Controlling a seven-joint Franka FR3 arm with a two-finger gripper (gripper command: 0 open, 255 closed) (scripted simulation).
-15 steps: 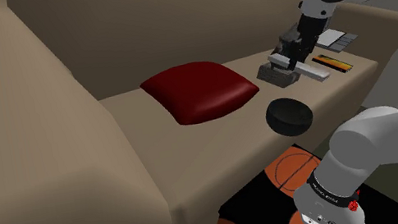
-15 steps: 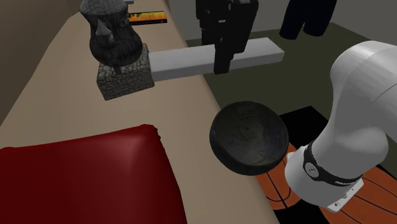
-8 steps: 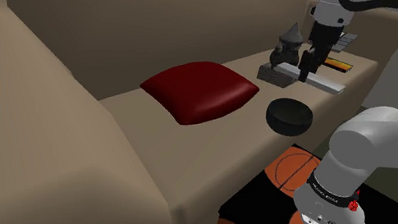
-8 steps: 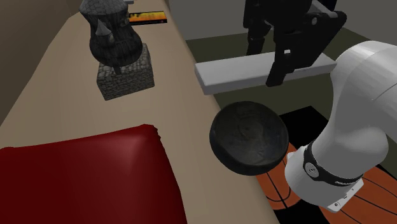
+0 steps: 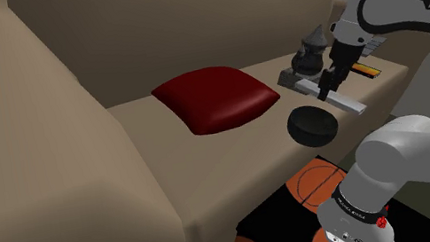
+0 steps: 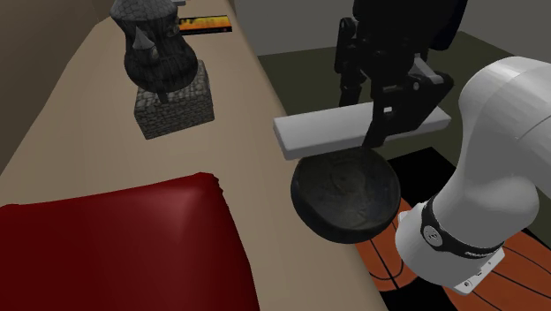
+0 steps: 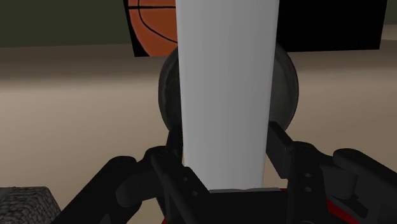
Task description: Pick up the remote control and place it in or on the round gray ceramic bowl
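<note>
Pale grey remote (image 6: 320,132) over dark round bowl (image 6: 344,201)
Held aloft and level, a long plain bar right of centre, crossing the upper rim; below it, upright, mouth up.

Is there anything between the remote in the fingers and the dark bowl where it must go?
Nothing visible does. The gripper holds the grey remote over the dark bowl, with open space between them. The statue stands aside.

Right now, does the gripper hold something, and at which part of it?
Yes: the gripper is shut on the pale grey remote control, clasping its two long sides, off-centre toward one end.
</note>
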